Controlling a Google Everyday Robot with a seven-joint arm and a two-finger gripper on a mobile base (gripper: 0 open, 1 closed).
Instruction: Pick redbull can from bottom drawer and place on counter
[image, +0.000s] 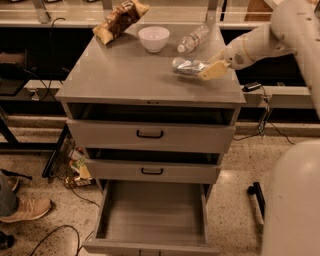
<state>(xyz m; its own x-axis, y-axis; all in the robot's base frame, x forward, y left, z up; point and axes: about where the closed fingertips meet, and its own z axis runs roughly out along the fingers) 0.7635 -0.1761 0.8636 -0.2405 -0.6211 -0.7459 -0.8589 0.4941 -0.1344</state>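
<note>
3 grey drawers stack under the counter (125, 75). The bottom drawer (152, 212) is pulled out and its box is bare, so the pick looks done. The white arm (265, 40) reaches in from the right. Its gripper (204, 73) sits low over the counter's right side, jaws opening at 1 end of the redbull can (186, 66), which lies horizontal and points left. I cannot tell whether the can touches the top. Turned sideways, it would rest on its side rather than stand, and could roll. Behind it are a water bottle (192, 39) on its side, a white bowl (153, 38) and a crumpled snack bag (120, 20), leaving smooth flat space around the can. The speckled floor (235, 155) holds cables and, at left, a person's shoe (25, 210).
</note>
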